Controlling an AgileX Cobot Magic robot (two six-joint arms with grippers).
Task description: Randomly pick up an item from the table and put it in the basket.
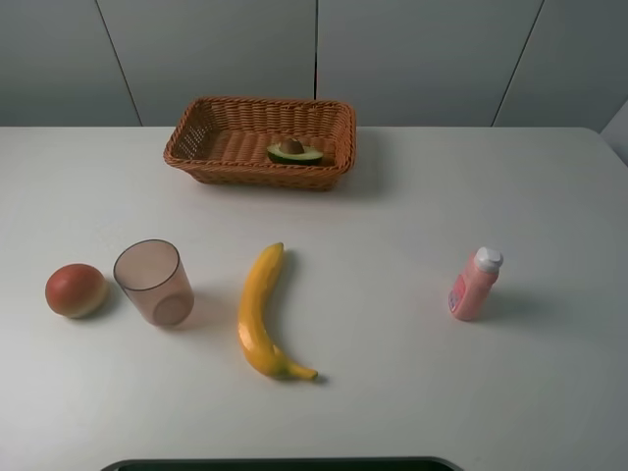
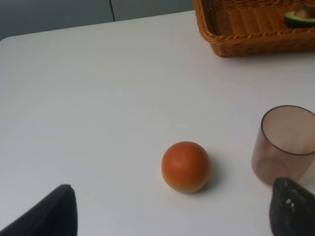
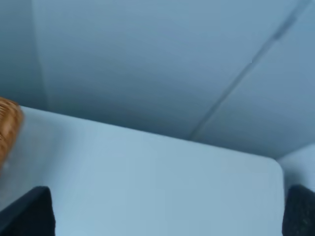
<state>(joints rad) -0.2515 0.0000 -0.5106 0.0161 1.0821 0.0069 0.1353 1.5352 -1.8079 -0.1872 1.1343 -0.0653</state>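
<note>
The halved avocado (image 1: 294, 151) lies pit-up inside the orange-brown wicker basket (image 1: 201, 157) at the back of the white table (image 1: 392, 343). It also shows in the left wrist view (image 2: 299, 18), inside the basket (image 2: 231, 39). Neither arm shows in the exterior high view. My left gripper (image 2: 172, 209) is open and empty, its dark fingertips (image 2: 49, 214) wide apart over the table near the red-orange fruit (image 2: 186, 166). My right gripper (image 3: 167, 216) is open and empty, looking at the table's far edge and the wall, with a sliver of basket (image 3: 7, 128) at one side.
On the table stand a red-orange fruit (image 1: 76, 290), a translucent brown cup (image 1: 153, 283), a yellow banana (image 1: 263, 314) and a pink bottle with a white cap (image 1: 475, 284). The cup also shows in the left wrist view (image 2: 285, 145). Grey wall panels stand behind the table.
</note>
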